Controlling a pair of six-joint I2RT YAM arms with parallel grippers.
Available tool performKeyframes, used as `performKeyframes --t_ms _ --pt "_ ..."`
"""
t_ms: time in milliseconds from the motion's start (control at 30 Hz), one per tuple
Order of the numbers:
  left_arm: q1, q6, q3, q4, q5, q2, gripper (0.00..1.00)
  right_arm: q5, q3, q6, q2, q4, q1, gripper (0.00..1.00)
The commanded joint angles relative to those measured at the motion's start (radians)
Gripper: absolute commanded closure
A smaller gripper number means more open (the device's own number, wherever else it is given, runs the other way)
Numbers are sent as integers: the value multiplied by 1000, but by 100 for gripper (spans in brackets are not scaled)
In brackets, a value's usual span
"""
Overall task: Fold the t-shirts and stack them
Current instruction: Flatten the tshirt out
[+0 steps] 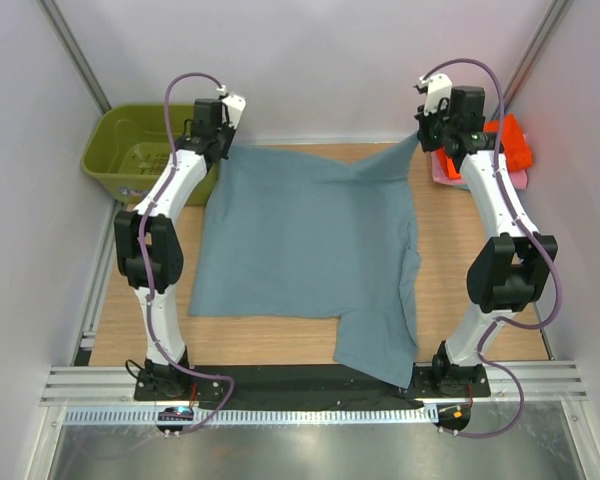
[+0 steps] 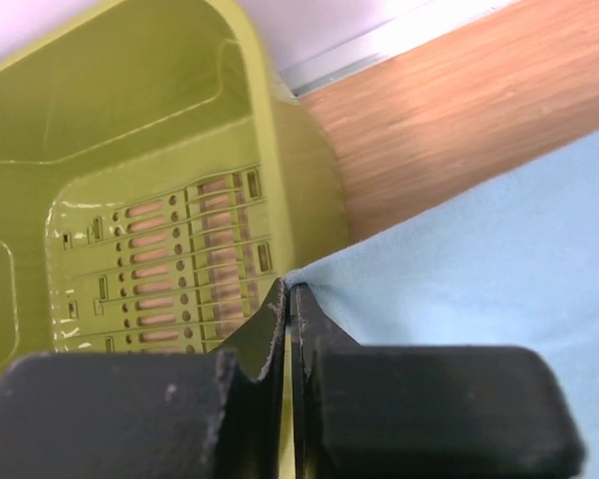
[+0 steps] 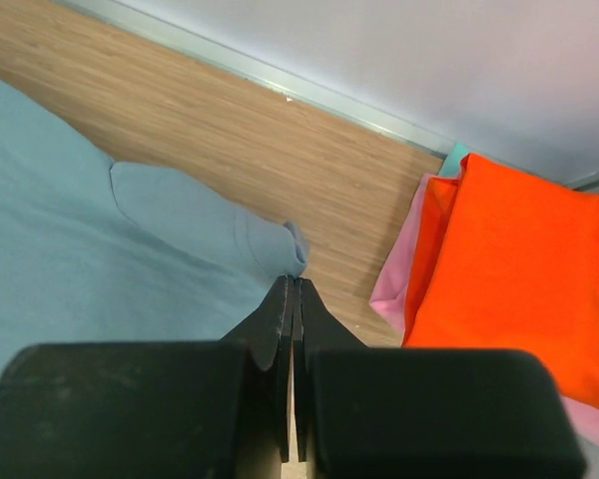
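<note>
Blue-grey t-shirt (image 1: 300,240) is what we see spread wide over the wooden desk (image 1: 460,290), between the two arms. Its far edge runs left to right from one hand to the other. Its longest run goes far to near down the right side, where a flap (image 1: 378,350) reaches past the desk's near edge. We cannot tell which end is the collar. The cloth is soft and matte and lies mostly flat, with a few shallow creases fanning from the far right corner.

Our left hand (image 2: 288,296) has its black fingers pressed together on the shirt's far left corner, pinching a thin edge of cloth right beside the olive-green plastic basket (image 2: 160,150). The basket has a slotted floor and rounded walls.

Our right hand (image 3: 295,286) is likewise closed, nipping the far right corner, where the fabric bunches into a small rounded fold and rises to a peak.

Just right of that hand sits a folded stack. A bright orange t-shirt (image 3: 519,259) lies on top with crisp straight edges. A pink t-shirt (image 3: 397,284) shows beneath it, and a sliver of teal t-shirt (image 3: 457,157) shows at the far side.
</note>
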Motion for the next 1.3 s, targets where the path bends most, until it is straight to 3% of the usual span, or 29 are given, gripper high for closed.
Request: performKeyframes --t_ms 0,333,800,1267 --pt "-20 14 -34 -1 7 -61 100 -7 -25 0 -54 12 0 99" --pt "-37 6 -97 -31 26 -136 100 -5 -114 -8 -154 -31 0 99" --pt "-58 23 -313 -53 11 -302 100 -10 -347 4 -350 -57 -43 99" --pt "-61 87 -578 -1 -37 -397 100 -16 -442 18 -393 -60 -49 99"
